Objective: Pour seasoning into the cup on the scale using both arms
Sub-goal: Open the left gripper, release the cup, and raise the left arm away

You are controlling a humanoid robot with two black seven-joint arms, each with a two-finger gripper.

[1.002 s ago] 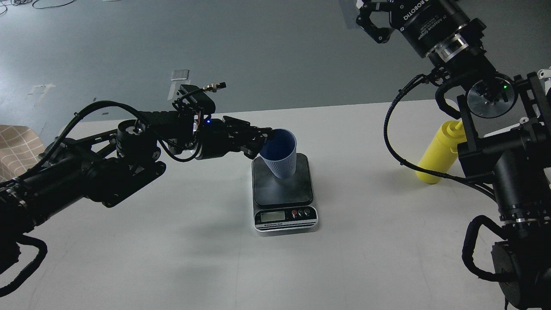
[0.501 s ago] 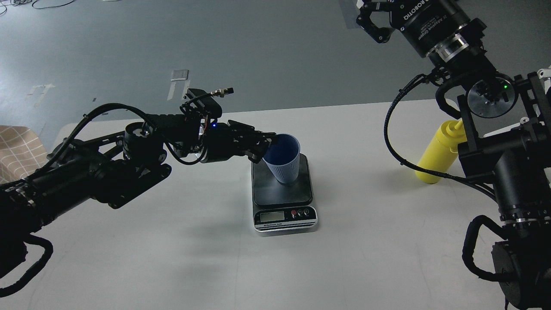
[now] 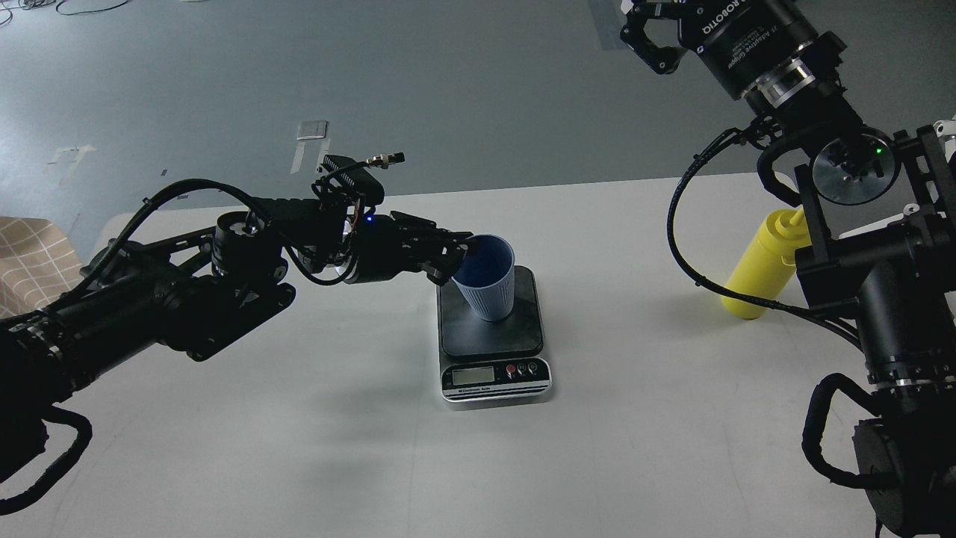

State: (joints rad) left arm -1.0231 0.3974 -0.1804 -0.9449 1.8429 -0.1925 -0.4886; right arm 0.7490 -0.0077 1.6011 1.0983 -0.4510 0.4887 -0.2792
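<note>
cup [image 3: 485,288]: light blue, ribbed, on scale [image 3: 493,336] | left tool [image 3: 457,250]: clamped on rim | right tool [image 3: 646,33]: apart

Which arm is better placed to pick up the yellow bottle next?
The right. The yellow bottle stands on the table's right side beside the right arm, whose gripper is free; the left gripper holds the cup on the scale.
</note>
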